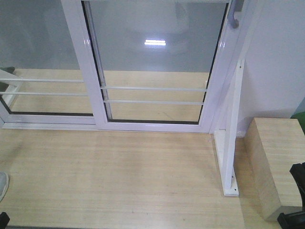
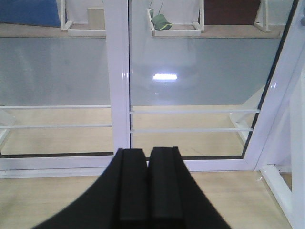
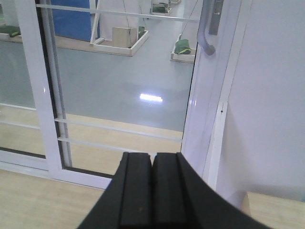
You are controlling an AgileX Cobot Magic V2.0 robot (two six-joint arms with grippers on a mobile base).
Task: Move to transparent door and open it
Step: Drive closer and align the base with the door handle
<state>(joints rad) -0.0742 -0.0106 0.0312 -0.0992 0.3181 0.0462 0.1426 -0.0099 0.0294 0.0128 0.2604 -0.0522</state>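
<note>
White-framed clear glass, the transparent door (image 1: 157, 57) is standing straight ahead across the pale wooden floor (image 1: 119, 176). Its curved grey handle (image 1: 234, 14) is sitting on the right edge, next to the white wall. A handle-less glass panel (image 1: 38, 47) is adjoining it on the left. The left gripper (image 2: 148, 191) is pressing its fingers together on nothing. The right gripper (image 3: 152, 191) is clenching likewise, facing the handle side. Neither is touching the door. A wooden block (image 1: 276, 162) is lying at the right.
</note>
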